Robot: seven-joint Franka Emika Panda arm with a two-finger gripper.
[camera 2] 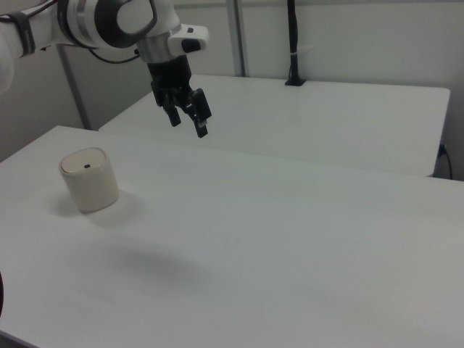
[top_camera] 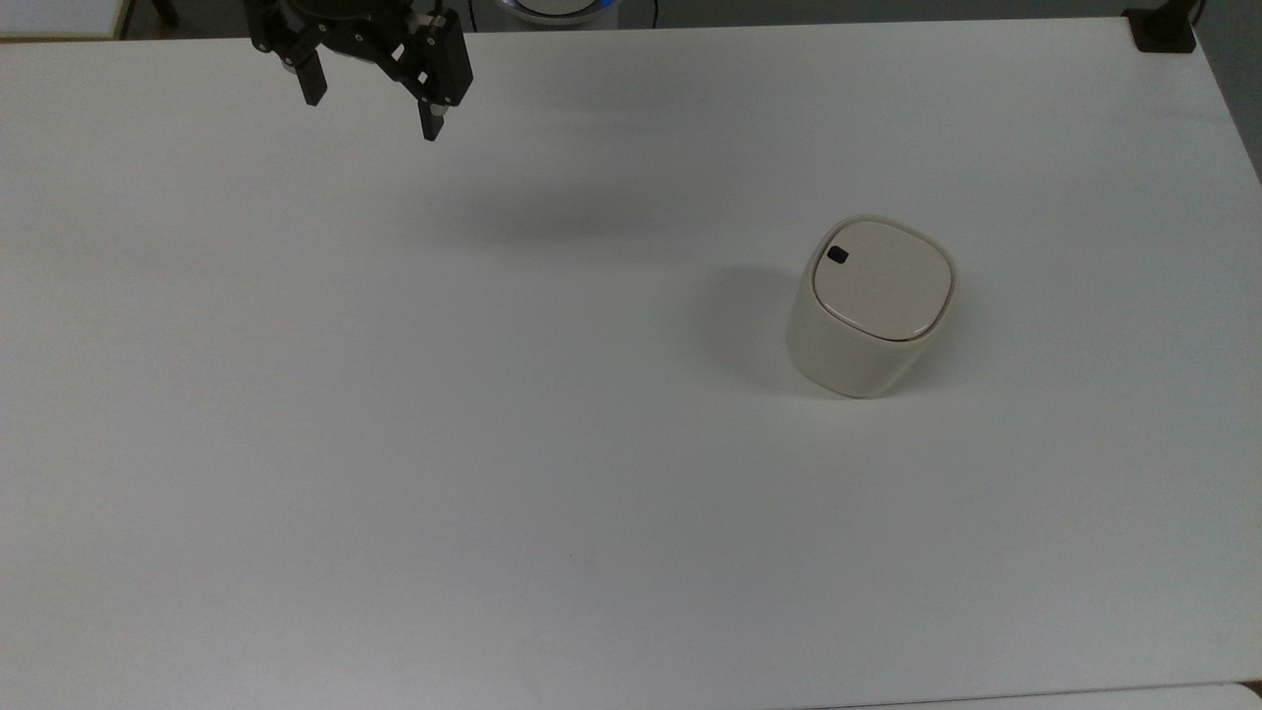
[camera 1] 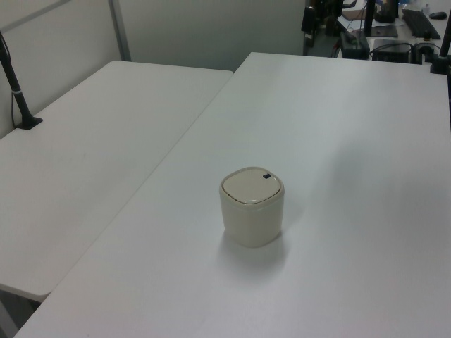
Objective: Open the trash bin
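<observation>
The trash bin (top_camera: 873, 308) is a small cream rounded-square tub standing upright on the white table (top_camera: 394, 444), its flat lid on top. A small black button (top_camera: 837, 254) sits at the lid's corner toward the top view's upper left. The bin also stands mid-table in the left view (camera 1: 252, 206) and at the right view's left (camera 2: 88, 179). My black gripper (top_camera: 373, 108) hangs open and empty well above the table at the top view's upper left, far from the bin. In the right view the gripper (camera 2: 188, 125) hovers up and right of the bin.
A second white table (camera 1: 84, 162) adjoins along a seam at the left view's left. A black post base (top_camera: 1163, 30) is clamped at the top view's upper right corner. A black pole (camera 2: 292, 43) stands on the far table in the right view.
</observation>
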